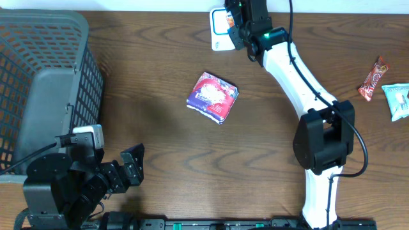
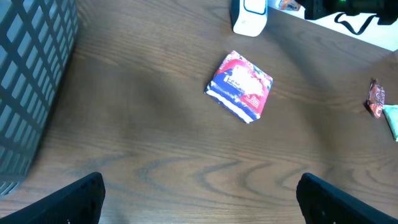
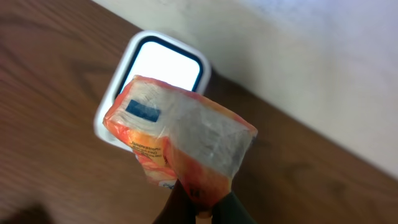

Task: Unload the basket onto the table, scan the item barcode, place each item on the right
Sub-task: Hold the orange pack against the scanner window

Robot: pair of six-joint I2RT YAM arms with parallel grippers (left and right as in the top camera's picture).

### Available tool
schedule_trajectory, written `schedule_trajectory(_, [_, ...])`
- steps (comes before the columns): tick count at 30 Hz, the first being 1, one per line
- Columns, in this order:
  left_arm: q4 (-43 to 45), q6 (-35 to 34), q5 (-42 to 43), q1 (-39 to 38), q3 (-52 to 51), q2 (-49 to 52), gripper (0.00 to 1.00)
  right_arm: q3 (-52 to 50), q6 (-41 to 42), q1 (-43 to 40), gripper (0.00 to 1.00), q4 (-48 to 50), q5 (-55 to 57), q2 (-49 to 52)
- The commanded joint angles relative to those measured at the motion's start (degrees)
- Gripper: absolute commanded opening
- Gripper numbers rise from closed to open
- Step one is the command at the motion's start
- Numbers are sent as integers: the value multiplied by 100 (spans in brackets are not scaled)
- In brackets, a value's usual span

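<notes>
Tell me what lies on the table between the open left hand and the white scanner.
A red and blue packet lies between the left hand and the scanner; the rest of that stretch is bare. The left wrist view shows it.

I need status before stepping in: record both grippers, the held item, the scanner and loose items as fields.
right gripper: shut on the orange packet
orange packet: held in front of the scanner window
left gripper: open, empty, beside the basket
loose items: red and blue packet in the middle; candy bar and teal packet at the right edge
</notes>
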Motion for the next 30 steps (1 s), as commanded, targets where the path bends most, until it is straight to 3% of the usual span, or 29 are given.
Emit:
schedule_trajectory(1, [2,9,83,24,79,2,98,35,-975,151,1,79,723,90])
schedule_trajectory(6, [2,9,83,24,79,2,98,35,-739,223,1,96,800,142])
schedule_trajectory(15, [2,9,83,24,79,2,98,37,2026,216,2,-579,337,125])
schedule_trajectory(26, [2,9,83,24,79,2,98,39,3381,216,1,-1692,-341,-227])
schedule_trajectory(30, [2,9,83,24,79,2,98,39,3445,216,1,-1838,-372,-428])
